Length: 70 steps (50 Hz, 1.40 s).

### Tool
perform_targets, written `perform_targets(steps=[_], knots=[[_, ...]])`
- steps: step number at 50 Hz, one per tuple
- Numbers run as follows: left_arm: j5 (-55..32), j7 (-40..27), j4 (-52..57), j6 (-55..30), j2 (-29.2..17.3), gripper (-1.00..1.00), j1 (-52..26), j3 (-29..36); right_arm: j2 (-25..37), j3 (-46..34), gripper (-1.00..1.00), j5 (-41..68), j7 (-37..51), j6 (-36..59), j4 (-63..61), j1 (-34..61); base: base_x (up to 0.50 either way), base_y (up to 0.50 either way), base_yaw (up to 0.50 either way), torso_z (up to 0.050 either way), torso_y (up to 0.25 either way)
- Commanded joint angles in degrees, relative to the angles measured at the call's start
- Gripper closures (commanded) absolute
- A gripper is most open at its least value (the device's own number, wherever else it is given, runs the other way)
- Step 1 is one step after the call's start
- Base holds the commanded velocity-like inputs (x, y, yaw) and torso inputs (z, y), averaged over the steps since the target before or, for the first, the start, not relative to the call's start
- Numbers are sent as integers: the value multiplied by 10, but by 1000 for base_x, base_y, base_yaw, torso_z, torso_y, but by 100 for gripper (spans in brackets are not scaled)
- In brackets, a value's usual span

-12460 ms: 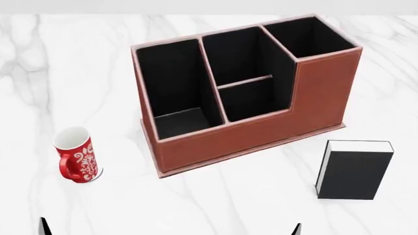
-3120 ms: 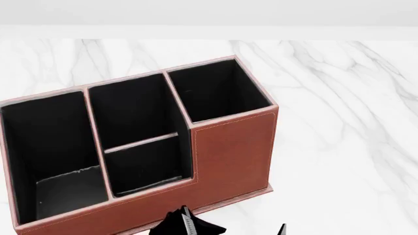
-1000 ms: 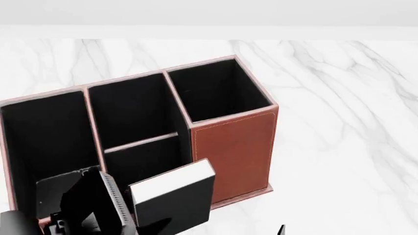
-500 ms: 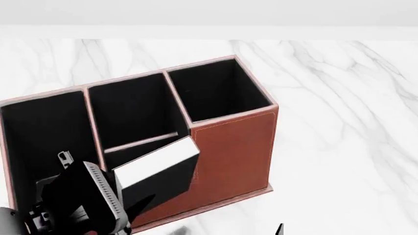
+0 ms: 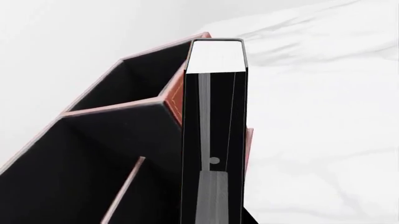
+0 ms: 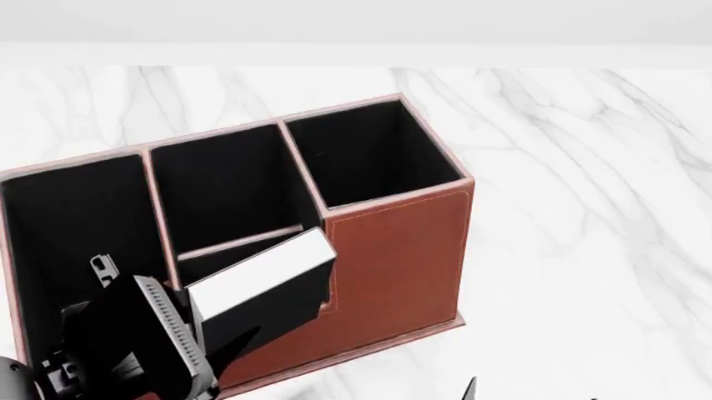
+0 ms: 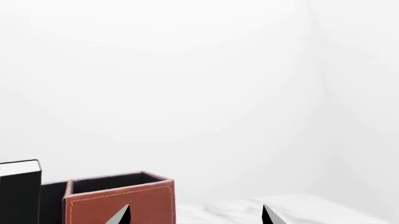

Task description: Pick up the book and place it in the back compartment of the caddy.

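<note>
The black book (image 6: pixel 267 287) with white page edges is tilted in my left gripper (image 6: pixel 217 332), which is shut on it. It hangs over the low front wall of the reddish-brown caddy (image 6: pixel 401 250), above the shallow pocket in front of the thin cross divider. The book hides most of that pocket. In the left wrist view the book (image 5: pixel 215 116) stands on edge beside the caddy's rim (image 5: pixel 112 108). My right gripper (image 7: pixel 194 217) is open and empty, right of the caddy (image 7: pixel 118 198). The book's edge (image 7: pixel 20 191) shows there too.
The caddy stands on a white marble table (image 6: pixel 579 208). Its tall deep pocket (image 6: pixel 368 158) is at the right, its long narrow pocket (image 6: pixel 78 233) at the left. One right fingertip (image 6: pixel 472 388) shows at the head view's bottom edge.
My left gripper has carried the book up and away from me, from in front of the caddy's wall to over the shallow pocket. The book has tilted a little more.
</note>
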Motion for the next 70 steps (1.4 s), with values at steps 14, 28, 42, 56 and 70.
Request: perform_targets(steps=[14,28,42,56,70], knots=[[-8,68,-21,37,1,100,-3,-21,0,-1,-100,-21,14,22,-4,0,0,0,0,1,1],[-19,169,-85,52,20,100,-13,-18,-1,-5,-100,-26,17,12,7,5,0,0,0,0,1],[-15,210,-145,64,37,100,-27,-26,0,-8,-100,-28,19,11,10,7,0,0,0,0,1],[8,207,-168,53,44,100,-45,-22,1,-11,-100,-27,21,10,12,8,0,0,0,0,1],[16,218,-176,53,44,100,-60,-26,2,-15,-100,-27,23,8,19,13,0,0,0,1,1]])
